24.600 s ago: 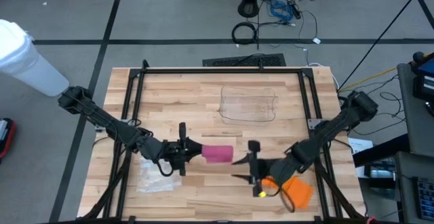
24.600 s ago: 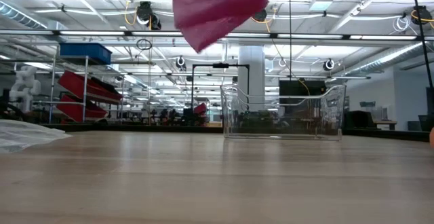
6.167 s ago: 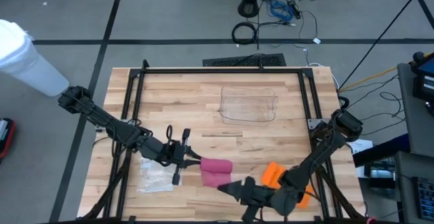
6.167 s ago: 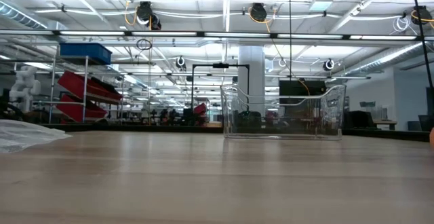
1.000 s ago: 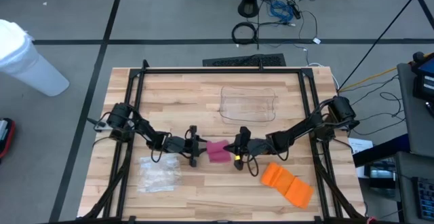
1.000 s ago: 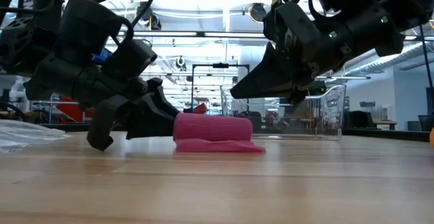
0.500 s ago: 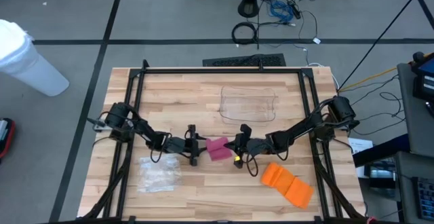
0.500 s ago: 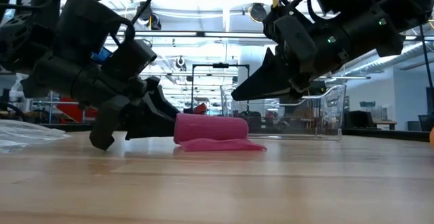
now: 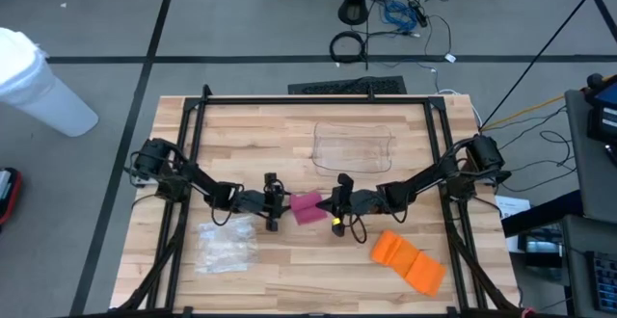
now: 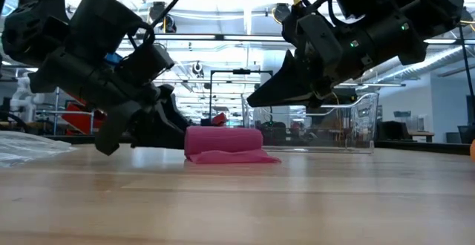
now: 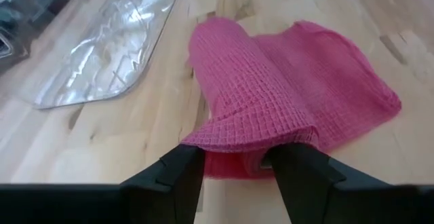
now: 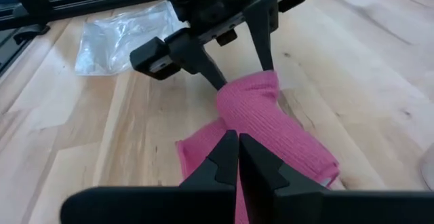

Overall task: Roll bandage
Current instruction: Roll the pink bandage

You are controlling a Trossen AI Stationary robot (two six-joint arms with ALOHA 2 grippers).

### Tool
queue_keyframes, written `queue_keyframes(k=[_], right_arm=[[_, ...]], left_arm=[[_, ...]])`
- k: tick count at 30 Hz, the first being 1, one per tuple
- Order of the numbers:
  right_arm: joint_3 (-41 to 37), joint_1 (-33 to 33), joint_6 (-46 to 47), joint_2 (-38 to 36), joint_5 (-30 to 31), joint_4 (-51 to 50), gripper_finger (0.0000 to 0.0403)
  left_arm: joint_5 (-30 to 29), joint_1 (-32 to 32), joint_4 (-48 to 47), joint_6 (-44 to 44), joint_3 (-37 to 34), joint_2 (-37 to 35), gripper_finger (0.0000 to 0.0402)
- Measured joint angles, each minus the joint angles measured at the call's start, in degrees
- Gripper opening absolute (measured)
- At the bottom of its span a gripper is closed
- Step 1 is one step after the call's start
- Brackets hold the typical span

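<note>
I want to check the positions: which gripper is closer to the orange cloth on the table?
Right. The right gripper is just up-left of the orange cloth; the left gripper is farther, beyond the pink bandage.

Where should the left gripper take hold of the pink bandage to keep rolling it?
Grip the rolled end of the bandage, coming in level from the left gripper's own side. There the roll stands thick off the table, and the open fingers already straddle it. The loose tail lies flat toward the shut right gripper, too thin to pinch well.
</note>
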Motion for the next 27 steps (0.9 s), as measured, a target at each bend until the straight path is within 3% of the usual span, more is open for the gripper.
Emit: queue_keyframes(k=[6,13,16,20,27], right_arm=[[0.00,-1.13,0.39,0.00,-0.02,0.02,0.0000],[0.00,-1.84,0.68,0.00,-0.04,0.64,0.0000],[0.00,-1.85,0.68,0.00,-0.02,0.88,0.0000],[0.00,-1.84,0.81,0.00,-0.02,0.89,0.0009],[0.00,-1.84,1.73,0.00,0.00,1.03,0.0033]], left_arm=[[0.02,-0.13,2.15,1.79,0.00,0.02,0.0164],[5.75,0.00,1.88,1.14,0.00,0.02,0.0076],[6.94,0.02,1.33,-0.27,0.00,0.02,0.0060],[7.06,0.46,-0.16,-1.25,0.03,0.02,0.0083],[7.75,1.22,-2.78,-1.86,0.11,-0.07,0.0163]])
